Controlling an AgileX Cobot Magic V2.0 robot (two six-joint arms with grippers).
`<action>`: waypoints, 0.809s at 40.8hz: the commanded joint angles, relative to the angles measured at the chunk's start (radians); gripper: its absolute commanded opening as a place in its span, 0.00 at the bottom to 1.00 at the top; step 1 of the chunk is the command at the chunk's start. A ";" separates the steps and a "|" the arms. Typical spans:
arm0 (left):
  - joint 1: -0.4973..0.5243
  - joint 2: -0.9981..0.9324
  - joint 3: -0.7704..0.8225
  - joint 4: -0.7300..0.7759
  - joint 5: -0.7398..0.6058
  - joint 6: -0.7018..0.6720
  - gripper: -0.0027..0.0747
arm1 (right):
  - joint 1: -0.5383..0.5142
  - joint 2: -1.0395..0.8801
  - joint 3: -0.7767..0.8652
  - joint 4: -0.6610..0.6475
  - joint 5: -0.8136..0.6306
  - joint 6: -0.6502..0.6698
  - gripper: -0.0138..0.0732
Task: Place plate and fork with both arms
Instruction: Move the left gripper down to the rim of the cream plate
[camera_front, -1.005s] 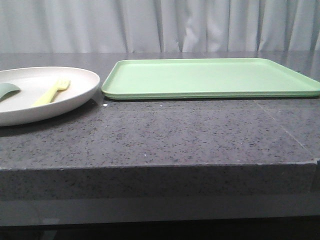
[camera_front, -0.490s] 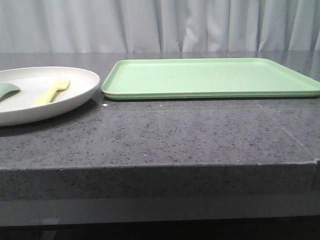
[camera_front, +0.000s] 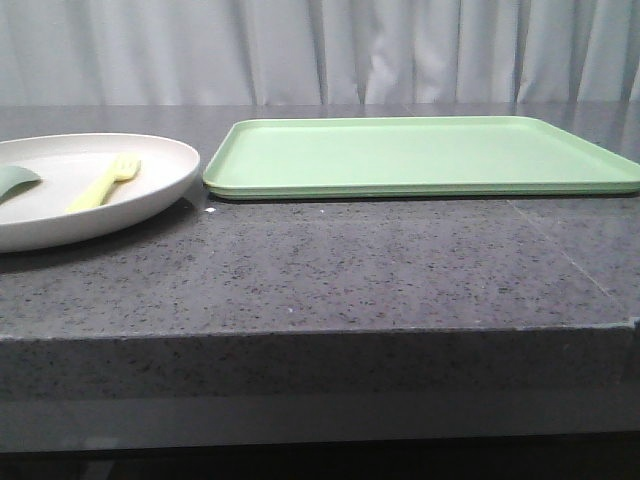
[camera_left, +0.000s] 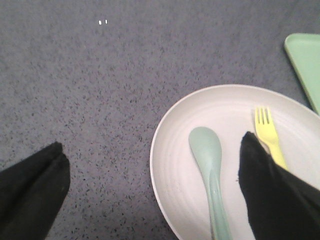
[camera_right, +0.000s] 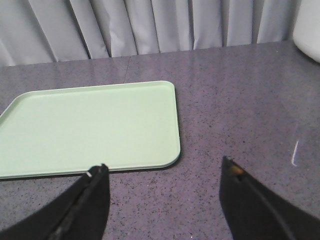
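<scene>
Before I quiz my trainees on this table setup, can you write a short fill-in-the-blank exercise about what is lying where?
1. The yellow fork lies on the ____.
2. Beside the fork on the plate lies a pale green ____.
3. The green tray holds ____ objects.
4. Both the left gripper and the right gripper are ____.

Missing words: plate; spoon; no; open

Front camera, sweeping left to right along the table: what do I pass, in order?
Grey-green spoon at the frame's left edge, lying on the plate → yellow fork, also on the plate → plate's right rim → light-green tray, reaching almost to the right edge.
</scene>
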 joint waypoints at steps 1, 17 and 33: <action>0.003 0.082 -0.108 -0.008 0.036 -0.010 0.89 | -0.005 0.015 -0.036 -0.001 -0.080 -0.006 0.74; 0.003 0.388 -0.258 0.004 0.172 -0.010 0.75 | -0.005 0.015 -0.036 -0.001 -0.080 -0.006 0.74; 0.003 0.507 -0.258 -0.020 0.170 -0.010 0.61 | -0.005 0.015 -0.036 -0.001 -0.080 -0.006 0.74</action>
